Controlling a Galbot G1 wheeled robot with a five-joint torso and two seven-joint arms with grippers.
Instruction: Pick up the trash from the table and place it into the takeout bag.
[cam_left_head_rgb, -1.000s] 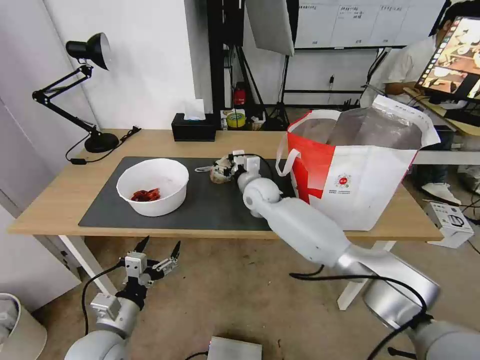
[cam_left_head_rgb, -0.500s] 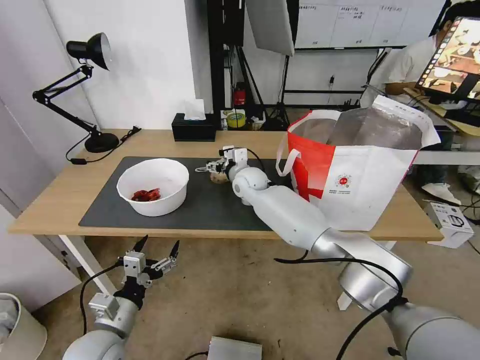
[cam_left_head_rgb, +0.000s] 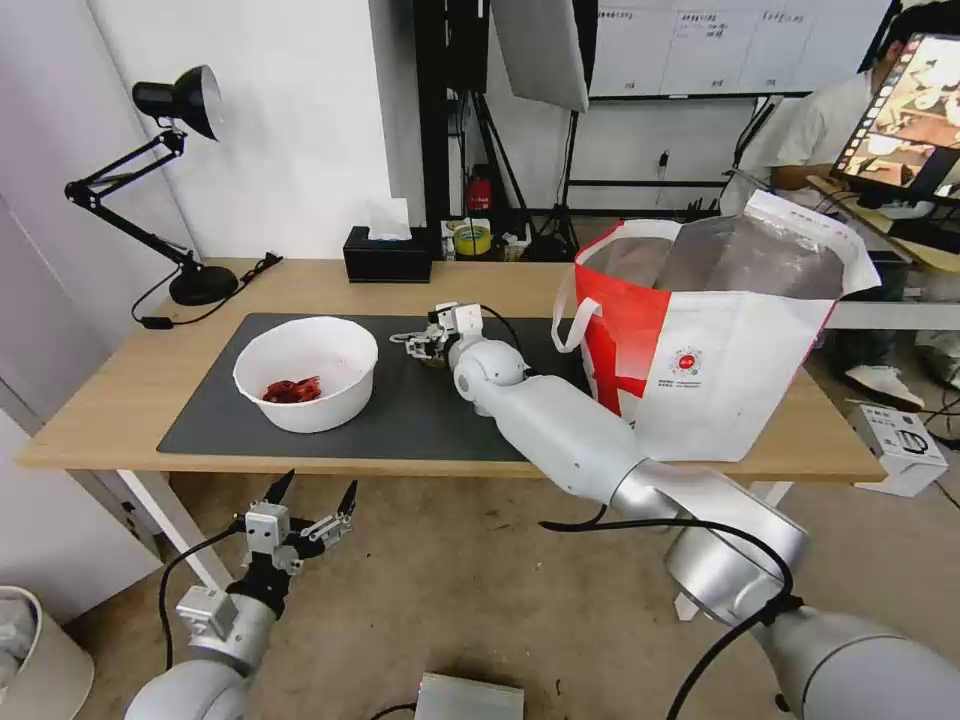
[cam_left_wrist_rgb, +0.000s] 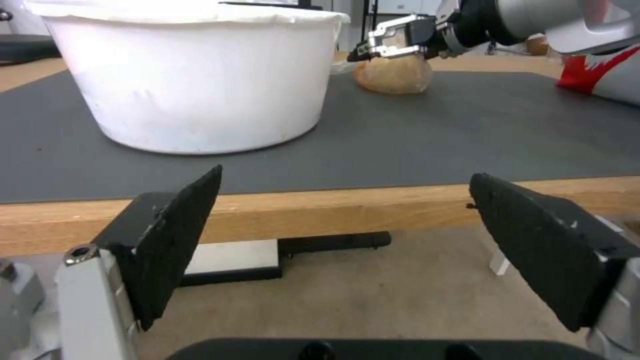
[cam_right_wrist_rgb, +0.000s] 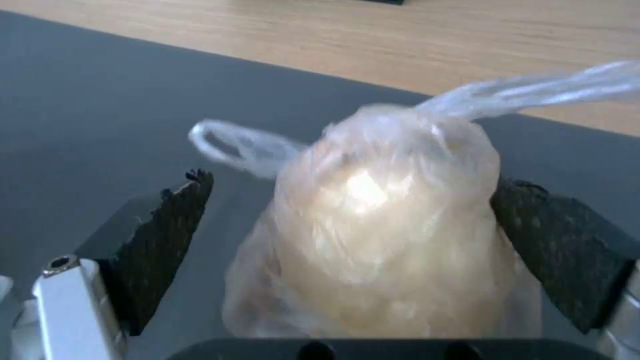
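The knotted clear bag with a beige lump (cam_right_wrist_rgb: 387, 225) lies on the dark mat (cam_left_head_rgb: 420, 410) of the table (cam_left_head_rgb: 120, 400). My right gripper (cam_left_head_rgb: 425, 342) is open and straddles the bag: one pad (cam_right_wrist_rgb: 553, 240) touches it, the other (cam_right_wrist_rgb: 170, 225) stands apart. The left wrist view has the bag (cam_left_wrist_rgb: 393, 75) under the right gripper (cam_left_wrist_rgb: 390, 45). The white bowl (cam_left_head_rgb: 305, 375) with red scraps (cam_left_head_rgb: 290, 390) sits at the mat's left. The takeout bag (cam_left_head_rgb: 720, 340) stands open at the right. My left gripper (cam_left_head_rgb: 318, 492) hangs open below the table's front edge.
A black tissue box (cam_left_head_rgb: 387, 255) sits at the table's back edge, and a tape roll is in the background behind it. A black desk lamp (cam_left_head_rgb: 180, 200) stands at the back left with its cord on the wood. A white bin (cam_left_head_rgb: 30, 650) is on the floor at lower left.
My right arm has stretched farther left across the mat, bringing its gripper from beside the knotted bag to around it. The left gripper has stayed put.
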